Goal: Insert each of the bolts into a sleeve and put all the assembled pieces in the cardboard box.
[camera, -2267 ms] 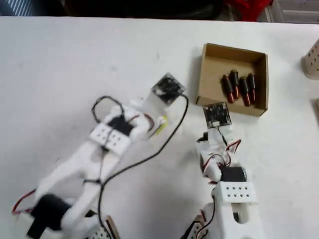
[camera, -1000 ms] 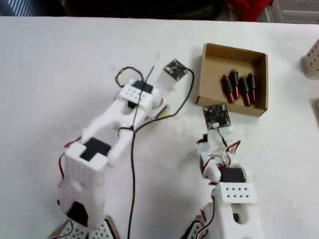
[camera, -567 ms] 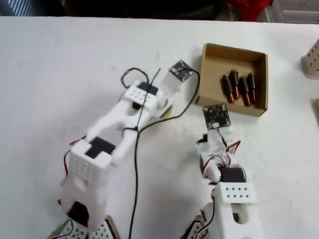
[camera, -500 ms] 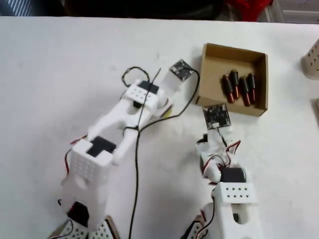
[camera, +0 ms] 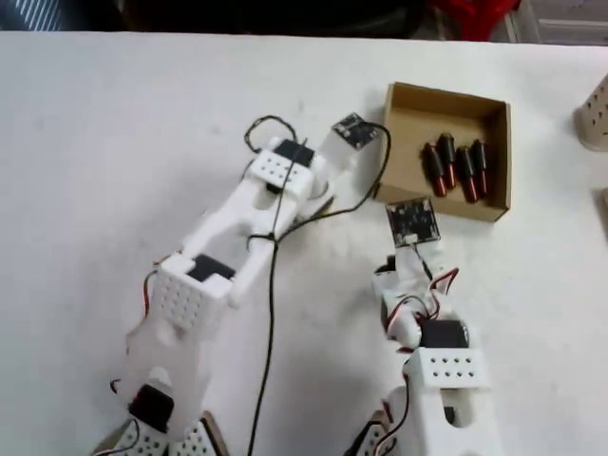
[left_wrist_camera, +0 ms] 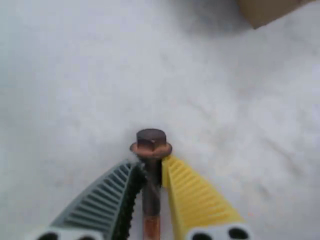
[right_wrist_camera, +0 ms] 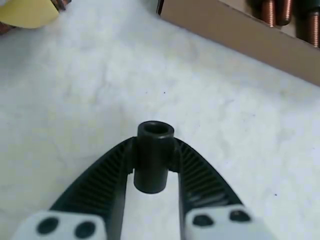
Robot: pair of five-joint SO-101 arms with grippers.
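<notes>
White-bodied left arm (camera: 237, 228) has extended since the earliest frame: its wrist has travelled up and across the white worktop (camera: 133, 114) and now lies just beside the near-left corner of the open brown cardboard box (camera: 442, 95). The right arm (camera: 427, 323) has not shifted, and the box contents are unchanged.

Clearances:
- The wrist of the left arm is close to the left wall of the cardboard box but not over it.
- The wrist of the right arm sits just in front of the near wall.
- Wide bare worktop lies to the far left of both arms.
- In the right wrist view, a strip of bare worktop separates the sleeve from the box wall (right_wrist_camera: 225, 35).

Task items:
- The left end effector (left_wrist_camera: 151, 167) is clamped on a copper-brown metal bolt (left_wrist_camera: 151, 145). The hexagonal flanged head projects past the fingertips; the shank runs back between the grey and yellow fingers.
- The right end effector (right_wrist_camera: 153, 150) grips a short black cylindrical sleeve (right_wrist_camera: 152, 162) between its black ribbed fingers, with the open bore at the outer end.
- Four assembled pieces (camera: 456, 168), dark at one end and copper at the other, lie side by side in the right half of the cardboard box.
</notes>
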